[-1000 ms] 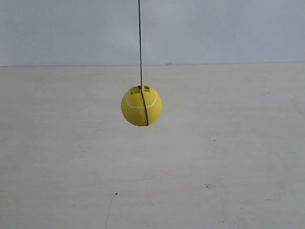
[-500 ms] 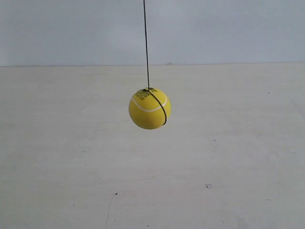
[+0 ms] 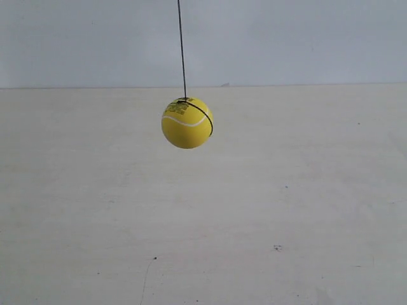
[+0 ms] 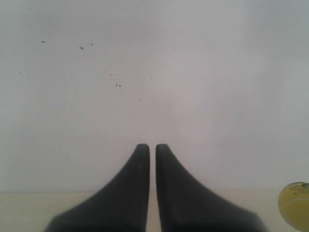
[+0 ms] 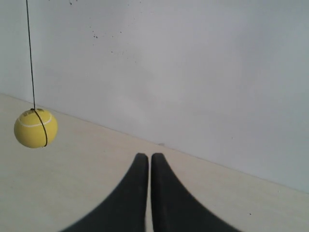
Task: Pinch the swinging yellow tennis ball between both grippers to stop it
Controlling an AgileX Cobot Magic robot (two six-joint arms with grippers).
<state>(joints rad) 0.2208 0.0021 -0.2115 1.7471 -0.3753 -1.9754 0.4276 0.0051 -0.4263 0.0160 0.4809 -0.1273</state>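
The yellow tennis ball [image 3: 186, 122] hangs in mid air on a thin dark string [image 3: 181, 47], with a white seam, small black print and a dark band round it. No arm shows in the exterior view. In the right wrist view the ball [image 5: 35, 128] hangs well away from my right gripper [image 5: 149, 156], whose black tapered fingers are shut with nothing between them. Only an edge of the ball [image 4: 295, 205] shows at the border of the left wrist view, far to the side of my left gripper [image 4: 152, 147], which is also shut and empty.
A pale cream table [image 3: 203, 216] lies below the ball, marked by a few small dark specks [image 3: 278, 247]. A plain light grey wall [image 3: 286, 38] stands behind it.
The ball is swinging: it went from centre-left to about the centre half a second ago, and now it is back to the left and higher. Its band has turned as it spins.
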